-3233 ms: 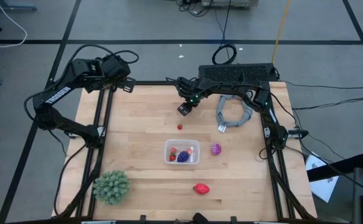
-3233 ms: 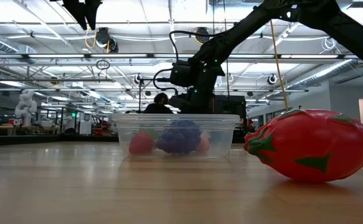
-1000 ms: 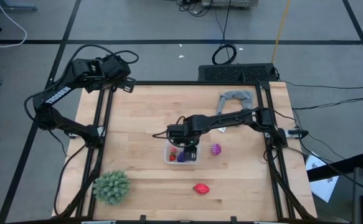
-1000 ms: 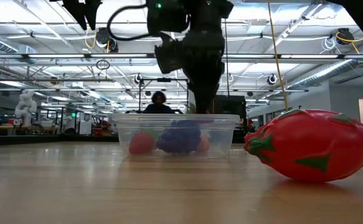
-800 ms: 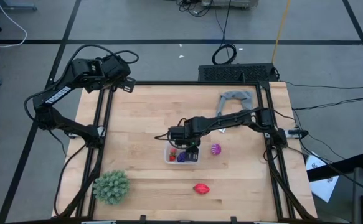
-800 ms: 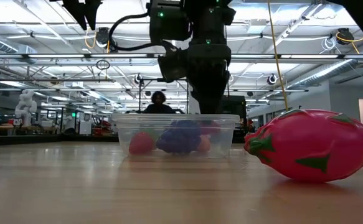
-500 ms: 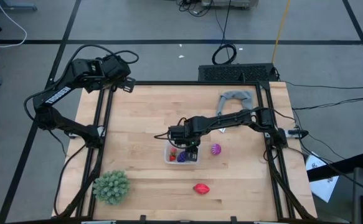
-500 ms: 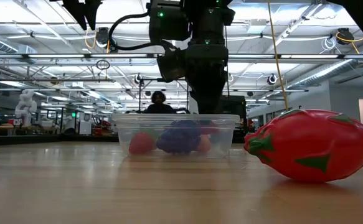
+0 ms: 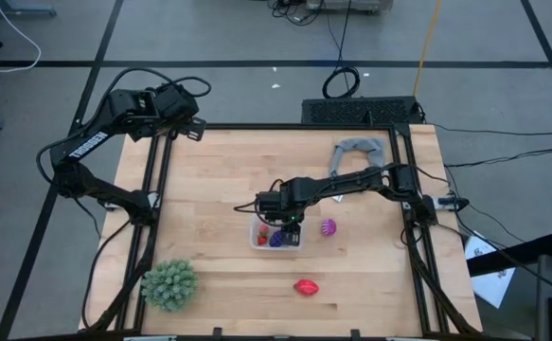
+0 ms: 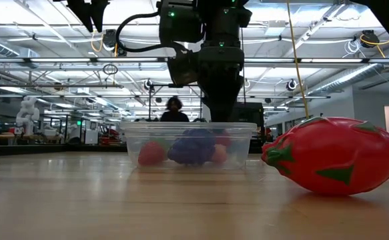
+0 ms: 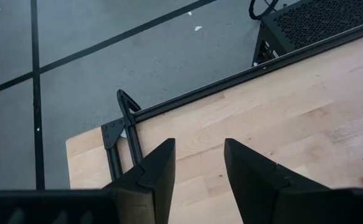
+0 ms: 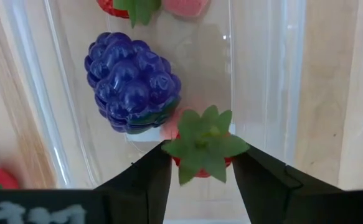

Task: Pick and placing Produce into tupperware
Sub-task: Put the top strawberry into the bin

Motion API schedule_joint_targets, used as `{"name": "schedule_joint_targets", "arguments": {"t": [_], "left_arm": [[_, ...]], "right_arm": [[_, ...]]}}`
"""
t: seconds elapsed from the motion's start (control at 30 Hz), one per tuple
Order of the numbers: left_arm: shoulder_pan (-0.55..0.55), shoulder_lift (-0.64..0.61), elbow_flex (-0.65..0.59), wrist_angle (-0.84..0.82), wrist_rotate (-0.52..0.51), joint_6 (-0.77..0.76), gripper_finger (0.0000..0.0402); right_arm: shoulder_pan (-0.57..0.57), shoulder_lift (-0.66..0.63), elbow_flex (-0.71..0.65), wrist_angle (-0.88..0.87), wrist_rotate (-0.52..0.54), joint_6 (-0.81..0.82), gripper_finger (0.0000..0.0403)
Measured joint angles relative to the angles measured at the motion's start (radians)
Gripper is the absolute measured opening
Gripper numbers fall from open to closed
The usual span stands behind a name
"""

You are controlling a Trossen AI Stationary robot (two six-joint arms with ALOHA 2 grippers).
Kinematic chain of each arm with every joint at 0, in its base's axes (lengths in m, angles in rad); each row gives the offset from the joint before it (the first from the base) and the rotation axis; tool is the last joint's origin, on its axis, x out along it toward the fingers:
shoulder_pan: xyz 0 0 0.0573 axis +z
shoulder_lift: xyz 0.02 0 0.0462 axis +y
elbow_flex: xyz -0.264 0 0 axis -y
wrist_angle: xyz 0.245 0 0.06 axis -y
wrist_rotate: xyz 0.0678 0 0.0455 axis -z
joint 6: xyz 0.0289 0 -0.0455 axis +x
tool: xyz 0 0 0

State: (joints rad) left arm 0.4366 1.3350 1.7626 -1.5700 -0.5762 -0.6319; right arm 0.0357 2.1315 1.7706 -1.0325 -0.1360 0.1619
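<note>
At the far left corner of the bench (image 9: 209, 170) we see the left gripper (image 11: 197, 163) parked above the edge, its fingers standing narrowly apart with nothing between them; we take it to be waiting clear of the work. Near the front left sits the green spiky ball (image 9: 169, 283), which is no part of the job. Moving to the middle, the clear tupperware (image 9: 255, 241) lies on the wood with the right gripper (image 12: 200, 163) poised directly above it. The right wrist view shows why: a small red strawberry (image 12: 201, 149) with a green leafy cap sits just between the fingers, over the tub's floor and beside the blue-purple grape cluster (image 12: 131, 81) already inside. We cannot tell whether the fingers pinch it or have let go; we judge this to be the drop-off itself. Other red pieces lie in the tub at its far end. Just right of the tub the magenta fruit (image 9: 328, 227) rests on the bench, and nearer the front the red oval fruit (image 9: 305, 286) does too, both not yet collected. At the back right lies the grey cloth ring (image 9: 356, 149).
</note>
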Motion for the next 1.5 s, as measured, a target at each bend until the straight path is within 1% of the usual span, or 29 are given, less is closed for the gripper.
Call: {"name": "schedule_joint_targets", "arguments": {"t": [0.1,0.9,1.13,1.5], "left_arm": [[0.0,0.0,0.0,0.0,0.0,0.0,0.0143],[0.0,0.0,0.0,0.0,0.001,0.0,0.0143],[0.0,0.0,0.0,0.0,0.001,0.0,0.0143],[0.0,0.0,0.0,0.0,0.002,-0.001,0.0143]], "right_arm": [[0.0,0.0,0.0,0.002,0.0,-0.029,0.0158],[0.0,-0.005,0.0,0.013,0.0,-0.029,0.0157],[0.001,-0.033,0.0,0.048,0.001,-0.026,0.0157],[0.013,-0.035,0.0,0.074,0.003,-0.042,0.0157]]}}
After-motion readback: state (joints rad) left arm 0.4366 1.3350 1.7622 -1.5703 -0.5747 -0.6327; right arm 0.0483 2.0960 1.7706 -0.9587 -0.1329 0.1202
